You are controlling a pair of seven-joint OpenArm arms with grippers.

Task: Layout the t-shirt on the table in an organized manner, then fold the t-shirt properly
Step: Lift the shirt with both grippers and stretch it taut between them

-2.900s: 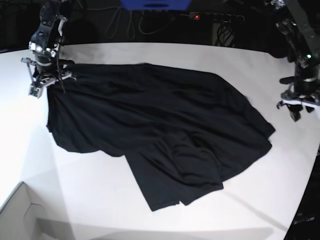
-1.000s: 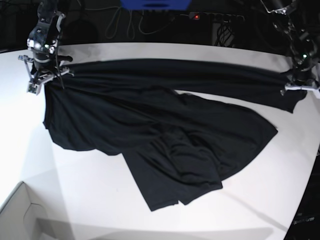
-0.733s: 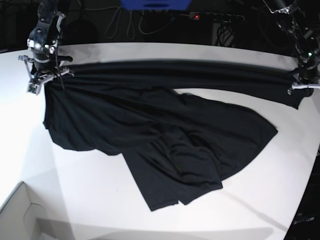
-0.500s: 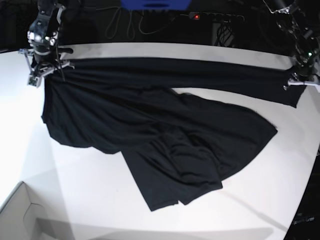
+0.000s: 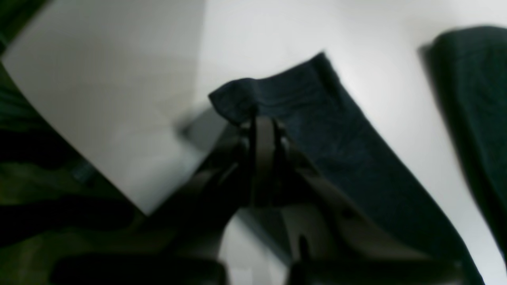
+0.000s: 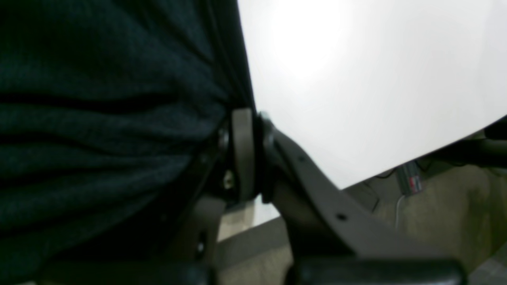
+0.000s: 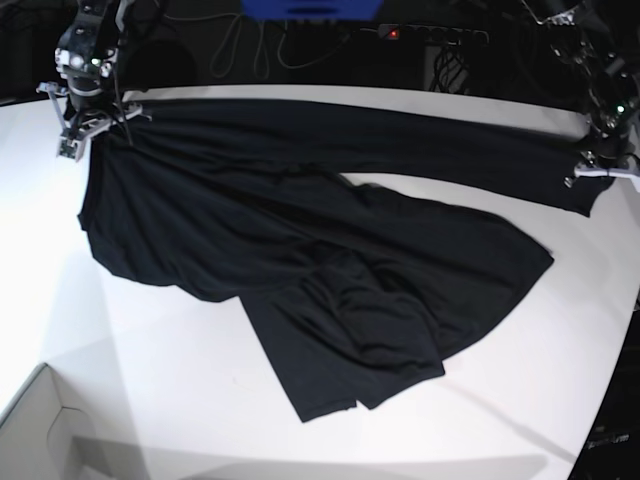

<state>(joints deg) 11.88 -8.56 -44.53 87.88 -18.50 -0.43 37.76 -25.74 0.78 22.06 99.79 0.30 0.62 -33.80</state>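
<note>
The robot is at the lay-out step; no folding has begun. The t-shirt (image 7: 300, 260) lies on the white surface (image 7: 180, 400), w/ one edge pulled into a long straight band across the 12 o'clock side. The rest of the shirt sags toward 6 o'clock in bunched folds, w/ a doubled flap near the middle of the surface.

The right gripper (image 7: 88, 125) sits at about 10 o'clock in the base view. Its fingers (image 6: 242, 150) are pressed together and pinch a thick wad of the black cloth. The left gripper (image 7: 600, 165) sits at about 2 o'clock. Its fingers (image 5: 263, 158) are pressed together too and pinch the shirt's corner, which sticks out just past the tips in the left wrist view. The band between the 2 grippers looks tight and a bit lifted, though it is hard to tell how far off the surface.

A white box corner (image 7: 40, 420) shows at 7 o'clock, well apart from the shirt.

Next move, as a guess: the left gripper should open and let go of its corner to regrip, while the right keeps its hold and the shirt stays in place. Both should move at the same speed, or the cloth may slip out or twist. The shirt is thin and soft, so folds will likely stick. The lumpy flap near 6 o'clock prob. needs its own tug after. Only then can folding start.
</note>
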